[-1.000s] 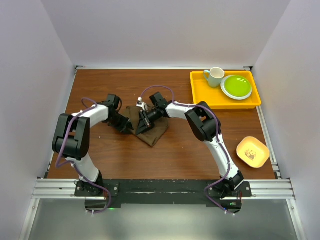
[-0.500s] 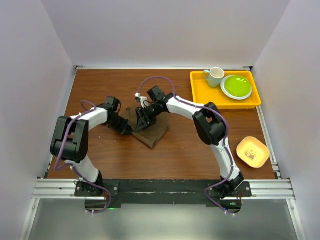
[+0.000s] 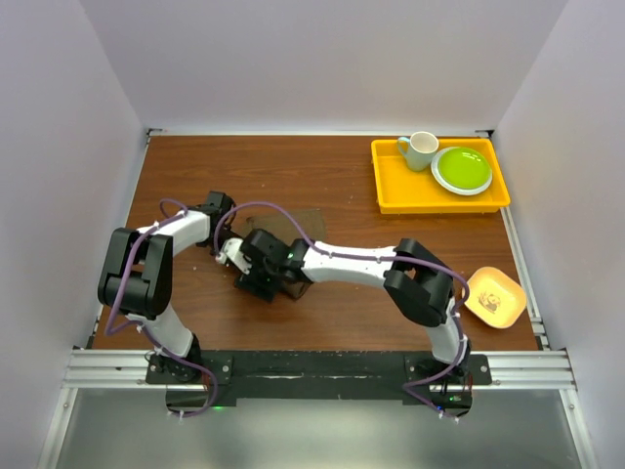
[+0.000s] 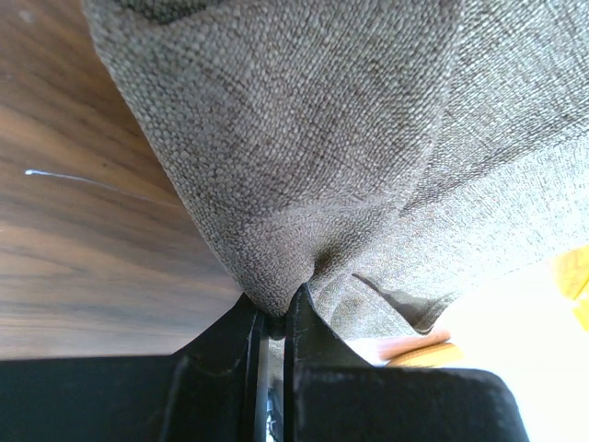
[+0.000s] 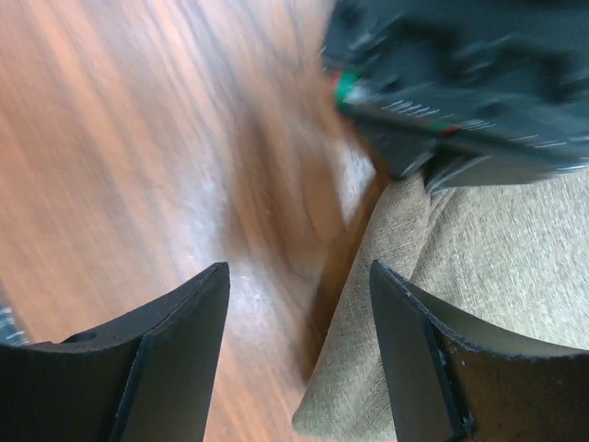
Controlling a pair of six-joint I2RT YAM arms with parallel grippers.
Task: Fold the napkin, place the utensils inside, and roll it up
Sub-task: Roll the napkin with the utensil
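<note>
Lying bunched mid-table, napkin (image 4: 368, 138) being pinched at one fold by left gripper (image 4: 274, 318), jaws clenching cloth. Right gripper (image 5: 296, 272) hovering just beside napkin edge, jaws spread, grasping nothing, low over table (image 3: 195, 166). Yellow tray (image 3: 389, 191) sitting at far right corner, well apart.

High fixed overhead view; both wrist views close on the same napkin (image 4: 368, 138).
</note>
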